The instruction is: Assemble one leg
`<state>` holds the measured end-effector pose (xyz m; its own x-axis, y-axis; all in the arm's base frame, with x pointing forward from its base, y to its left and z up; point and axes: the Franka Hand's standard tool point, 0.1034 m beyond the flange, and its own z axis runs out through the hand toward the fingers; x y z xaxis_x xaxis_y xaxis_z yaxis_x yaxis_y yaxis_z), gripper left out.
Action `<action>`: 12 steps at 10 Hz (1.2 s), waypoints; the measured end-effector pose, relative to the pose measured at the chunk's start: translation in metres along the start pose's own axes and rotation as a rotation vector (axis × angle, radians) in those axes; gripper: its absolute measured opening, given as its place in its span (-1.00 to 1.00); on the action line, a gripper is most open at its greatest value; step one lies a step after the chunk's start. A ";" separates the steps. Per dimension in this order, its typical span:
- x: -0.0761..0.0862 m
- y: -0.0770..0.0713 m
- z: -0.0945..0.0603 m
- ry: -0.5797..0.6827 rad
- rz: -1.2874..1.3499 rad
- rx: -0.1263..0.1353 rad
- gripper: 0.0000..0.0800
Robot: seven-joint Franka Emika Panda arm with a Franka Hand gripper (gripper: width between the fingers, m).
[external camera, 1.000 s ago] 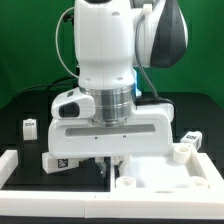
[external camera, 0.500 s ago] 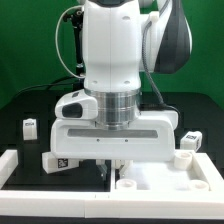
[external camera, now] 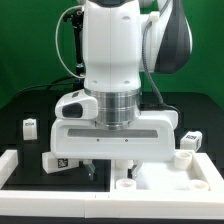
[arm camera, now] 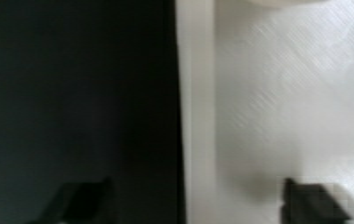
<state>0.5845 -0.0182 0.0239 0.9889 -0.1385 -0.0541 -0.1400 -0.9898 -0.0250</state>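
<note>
At the table's front edge, the gripper [external camera: 108, 172] hangs released; 1 leg [external camera: 57, 160] lies near, toward the exterior view's left.

arm [external camera: 110, 45]: white shell | dark grey joint [external camera: 176, 35] | black cables [external camera: 64, 45] | black fingers [arm camera: 85, 200]

A robotics lab test cell: a large white jointed robot arm [external camera: 110, 60] trailing black cables [external camera: 66, 45] stands over a matte black table [external camera: 20, 105], with a plain green backdrop [external camera: 30, 40] behind. A small white plastic block with a black-and-white square tag [external camera: 30, 126] sits on the table.
</note>
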 end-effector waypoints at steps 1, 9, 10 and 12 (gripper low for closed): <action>-0.006 -0.007 -0.017 -0.033 0.048 0.011 0.49; -0.033 -0.041 -0.040 -0.198 0.273 0.093 0.62; -0.050 -0.061 -0.044 -0.280 0.324 0.080 0.62; -0.081 -0.106 -0.047 -0.399 0.335 0.053 0.62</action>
<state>0.5219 0.0969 0.0776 0.7947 -0.4142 -0.4437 -0.4583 -0.8887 0.0087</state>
